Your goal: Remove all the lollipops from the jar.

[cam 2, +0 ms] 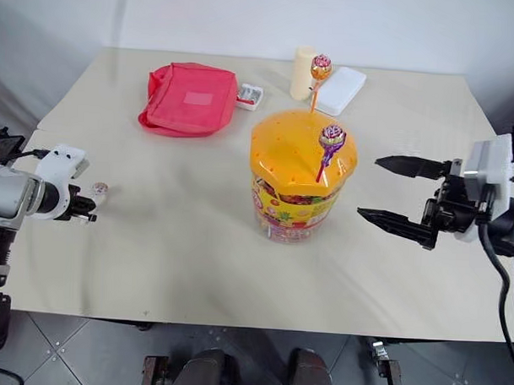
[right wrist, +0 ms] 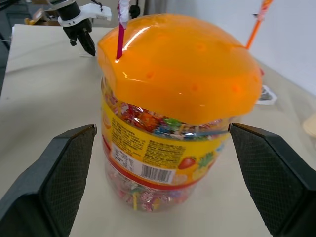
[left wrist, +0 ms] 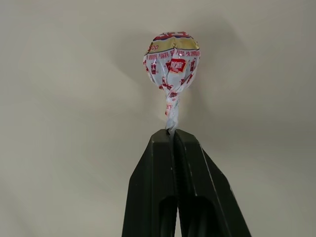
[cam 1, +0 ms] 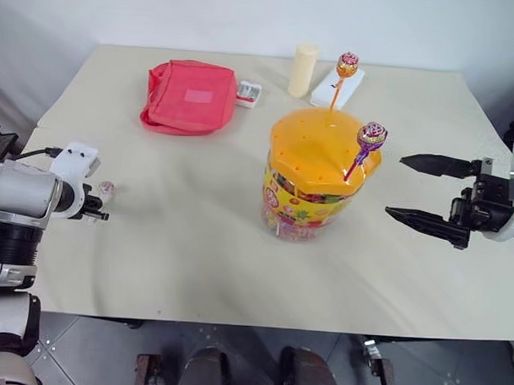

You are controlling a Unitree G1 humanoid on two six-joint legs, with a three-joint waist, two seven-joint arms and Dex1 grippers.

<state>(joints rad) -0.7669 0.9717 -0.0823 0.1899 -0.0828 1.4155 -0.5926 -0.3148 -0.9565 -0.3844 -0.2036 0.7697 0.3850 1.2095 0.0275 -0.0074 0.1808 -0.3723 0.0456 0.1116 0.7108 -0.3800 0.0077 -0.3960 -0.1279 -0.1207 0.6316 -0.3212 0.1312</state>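
The jar [cam 1: 312,182] stands upright at mid-desk, orange lid on, with two lollipops planted in the lid holes: an orange-stick lollipop [cam 1: 346,67] at the far side and a purple-stick lollipop [cam 1: 370,137] at the near right edge. A third lollipop [left wrist: 172,59] is clamped by its stem in the left claw [left wrist: 173,134], fingers together, low over the desk [cam 1: 179,240] well left of the jar. The right claw [cam 1: 426,192] stands wide apart, level, just right of the jar.

Risks, as judged:
- Thin stem could pivot or slip on release and roll.
- The right claw, closing carelessly, could strike the purple-stick lollipop.
- Pulling stems from an unbraced jar could tip it.
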